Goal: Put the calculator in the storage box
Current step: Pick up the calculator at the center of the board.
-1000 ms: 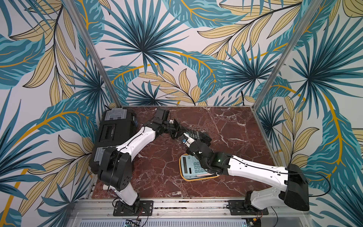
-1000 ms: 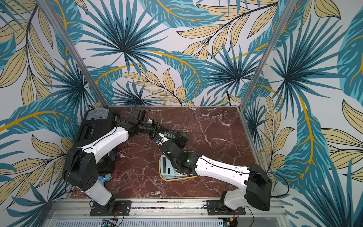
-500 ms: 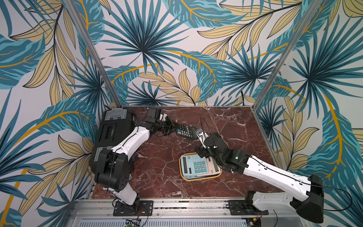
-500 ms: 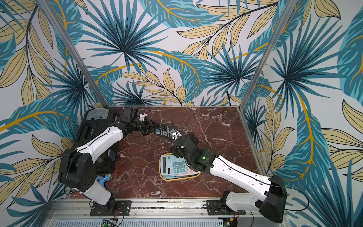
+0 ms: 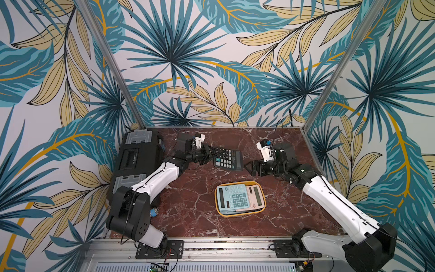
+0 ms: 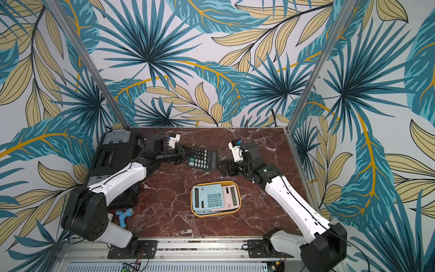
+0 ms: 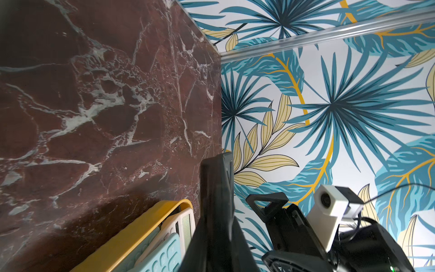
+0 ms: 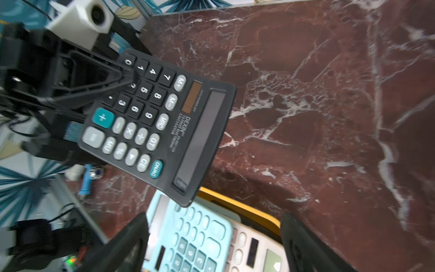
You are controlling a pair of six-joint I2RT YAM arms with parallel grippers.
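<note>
So: black calculator (image 5: 227, 158) is up off the table (image 5: 188, 212), clenched at its keypad end by the left pincer (image 5: 213, 152), one finger (image 8: 98, 77) lying across the number keys in the right wrist view. Seen in both top views, its long axis runs approx 9-to-3 o'clock, keypad end at 9, display end at 3. Right pincer (image 5: 247, 166) sits just off that display end, at abt 4 o'clock from the calc, released w/ jaws wide and nothing between them; not touching it as far as I can tell. Storage box (image 5: 264, 200) lies on the table at abt 6 o'clock from the calc, near but apart, already holding a blue calculator (image 5: 231, 196) overlapping a pink calculator (image 5: 255, 195). Left arm has the calc, so it's the nearer one. Prob next: carry it toward 6 and lower onto that stack, or pass the display end to the right pincer.
</note>
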